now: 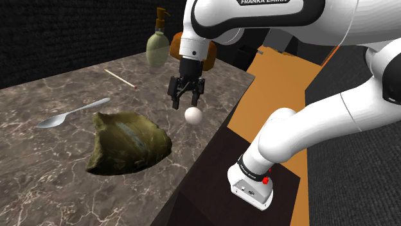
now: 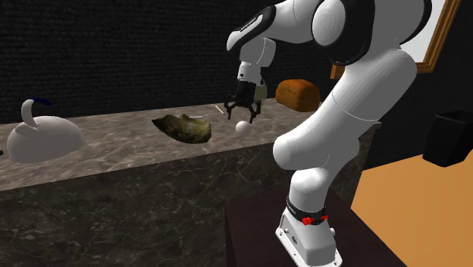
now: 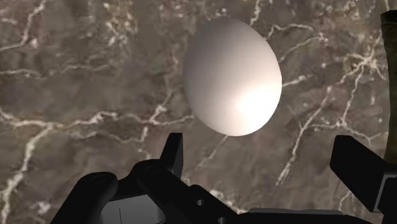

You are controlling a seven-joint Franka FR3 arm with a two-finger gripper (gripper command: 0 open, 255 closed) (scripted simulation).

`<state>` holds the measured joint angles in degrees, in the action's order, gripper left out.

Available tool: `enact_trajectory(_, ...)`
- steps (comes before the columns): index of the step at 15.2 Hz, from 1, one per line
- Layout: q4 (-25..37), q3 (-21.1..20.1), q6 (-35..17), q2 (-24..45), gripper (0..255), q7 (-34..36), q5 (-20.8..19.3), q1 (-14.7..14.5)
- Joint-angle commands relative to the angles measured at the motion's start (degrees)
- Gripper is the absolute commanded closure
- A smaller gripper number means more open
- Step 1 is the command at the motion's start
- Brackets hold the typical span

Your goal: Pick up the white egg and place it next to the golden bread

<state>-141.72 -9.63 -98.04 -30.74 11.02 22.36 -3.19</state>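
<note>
While the black fingers [image 3: 172, 156] hang spread apart just above it, gripping nothing, the smooth white egg [image 1: 193, 115] lies on the dark veined marble tabletop [image 1: 51, 90] at mid-frame in the shoulder view; the golden-brown bread loaf [image 2: 297, 94] sits apart, upper right of centre in the second exterior view.

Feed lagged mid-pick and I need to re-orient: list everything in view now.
counter: one, brown marble, holds the rest
egg: one, white, near the counter's edge
bread: one, golden brown, counter's end, second exterior view's right
crumpled lump: one, olive green, mid-counter beside the egg
spoon: one, grey, shoulder view's left
stick: one, pale, beyond the spoon
pump bottle: one, green, beyond the stick
domed object: one, white, second exterior view's left
gripper: one, black, open, just above the egg
</note>
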Motion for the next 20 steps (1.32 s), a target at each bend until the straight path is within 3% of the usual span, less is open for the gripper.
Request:
enact_trajectory(1, 0.0, 0.0, 0.0, 0.0, 0, 0.0, 0.0, 0.0)
enact_trajectory(3, 0.0, 0.0, 0.0, 0.0, 0, 0.0, 0.0, 0.0)
enact_trajectory(4, 0.0, 0.0, 0.0, 0.0, 255, 0.0, 0.0, 0.0)
enact_trajectory(13, 0.0, 0.0, 0.0, 0.0, 255, 0.0, 0.0, 0.0)
enact_trajectory(14, 0.0, 0.0, 0.0, 0.0, 0, 0.0, 0.0, 0.0)
enact_trajectory(18, -1.7, -1.8, 4.9, -8.0, 0, -4.6, -3.2, -3.8)
enact_trajectory(20, -3.4, -2.2, 3.5, -8.3, 0, -4.7, -2.8, -4.0)
